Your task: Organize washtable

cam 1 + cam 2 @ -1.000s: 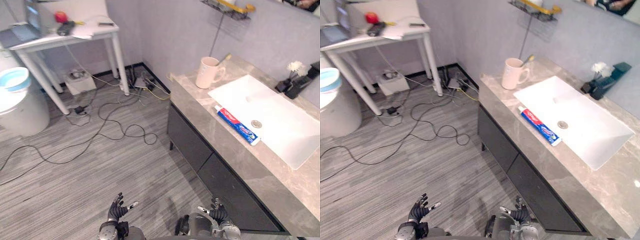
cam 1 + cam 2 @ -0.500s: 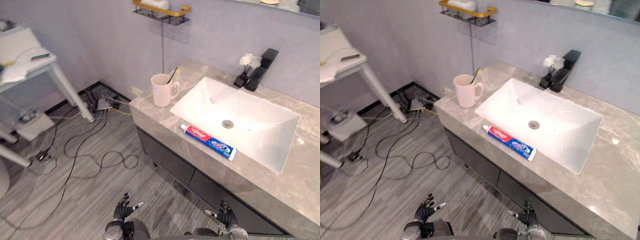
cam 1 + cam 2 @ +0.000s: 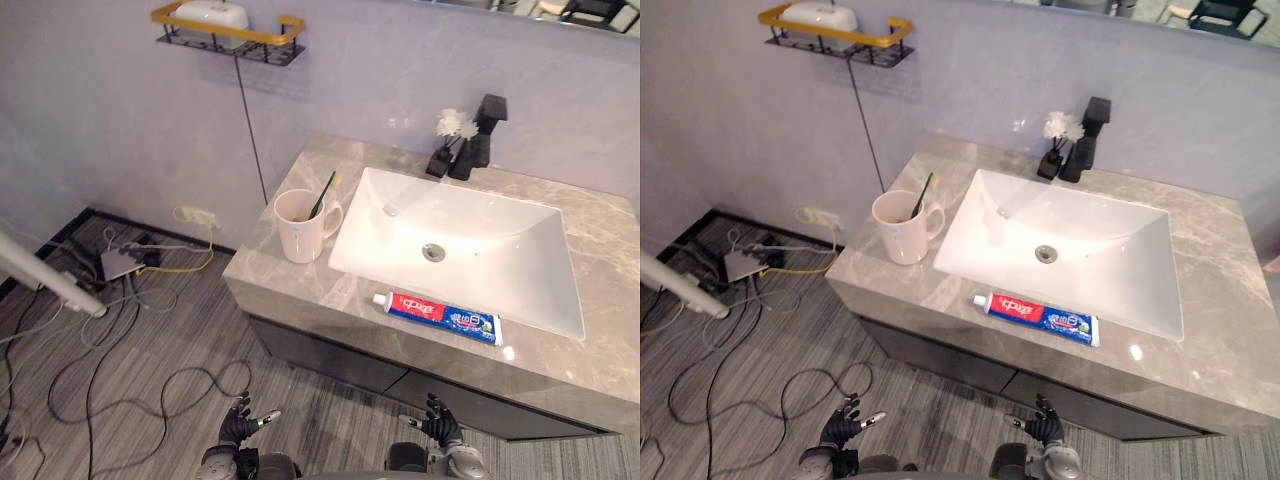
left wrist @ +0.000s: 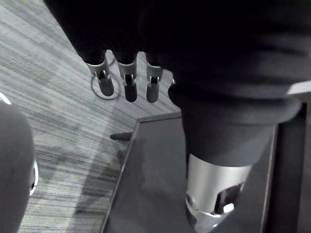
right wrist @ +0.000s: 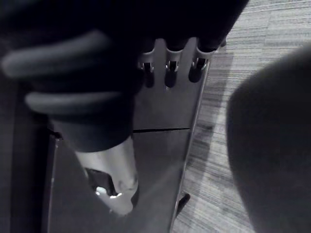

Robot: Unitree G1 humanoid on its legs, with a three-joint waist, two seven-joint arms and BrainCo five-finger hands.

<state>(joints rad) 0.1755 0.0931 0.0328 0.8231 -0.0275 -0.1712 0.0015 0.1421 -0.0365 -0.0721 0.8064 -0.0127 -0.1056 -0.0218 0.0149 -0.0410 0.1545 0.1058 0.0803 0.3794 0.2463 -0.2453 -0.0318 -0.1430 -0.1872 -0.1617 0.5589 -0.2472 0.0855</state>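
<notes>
Left robot hand [image 3: 238, 428] and right robot hand [image 3: 440, 428] sit low in our head views, well below the front edge of the surface [image 3: 262, 283]. Each is out over the floor [image 3: 150, 330] in front of the dark cabinet [image 3: 330, 350]. From the wrist views we read both as open. The left one's fingers [image 4: 127, 85] hang straight and relaxed, holding nothing. The right one's fingers [image 5: 167, 73] hang the same way, empty, with the cabinet front past them. Both are well apart from the things on the surface.

On the grey marble surface we find a cream mug [image 3: 298, 232] upright near the front left corner. It stands just beside the left rim of the white sink [image 3: 500, 255], with its handle turned toward the sink. A toothbrush [image 3: 322, 195] stands tilted in the mug.

A red and blue toothpaste tube [image 3: 440, 317] lies flat on the strip between the sink's front rim and the surface's front edge. It runs roughly parallel to that edge, with its white cap [image 3: 497, 330] at the left-hand end.

At the back edge, behind the sink, a black tap [image 3: 484, 130] stands with a small dark vase of white flowers [image 3: 447, 140] just beside it on its left. On the wall above the back left corner hangs a wire shelf with a yellow rail [image 3: 268, 30], carrying a white object [image 3: 212, 14] we cannot identify. A power strip [image 3: 122, 263] lies on the floor by the wall, left of the surface.
</notes>
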